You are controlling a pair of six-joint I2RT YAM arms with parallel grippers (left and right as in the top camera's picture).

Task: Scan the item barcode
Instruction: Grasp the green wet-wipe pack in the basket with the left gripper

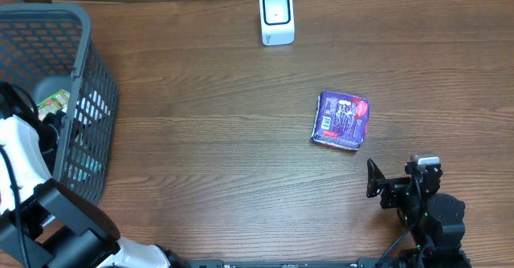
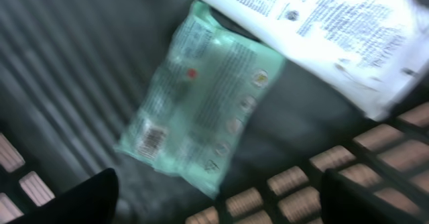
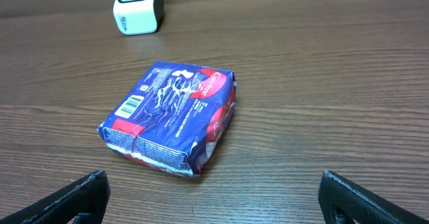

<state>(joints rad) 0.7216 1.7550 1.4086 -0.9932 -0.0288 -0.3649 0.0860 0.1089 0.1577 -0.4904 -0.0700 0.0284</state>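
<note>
One wood table (image 1: 225, 140) fills the overhead view. Dark mesh basket (image 1: 80, 27) at left edge, upper to middle. Left arm (image 1: 24, 156), white and black, lower left, reaches over the basket's near rim and into it. Right arm (image 1: 426, 212), black, lower right corner, clear of everything. Left gripper (image 2: 218, 194): fingers at bottom left and bottom right of the wrist view, jaws wide apart, nothing held; it hangs inside the basket above the packs, the view blurred. Right gripper (image 3: 214, 190): fingers at both bottom corners of its wrist view, jaws spread fully, empty, low over the table, facing the purple pack but apart from it. White pack (image 2: 322, 29), printed text up, top right of the left wrist view; its edge looks to overlap the green pack. Green pack (image 2: 201, 103), center of that view, flat on the basket floor, a small barcode (image 2: 151, 140) near its lower left corner. Purple pack (image 1: 340, 119) right of center overhead, flat on the table, barcode (image 3: 131, 106) face up on its left side. Scanner (image 1: 276, 17), white, upright, top center, well apart from the purple pack.
</note>
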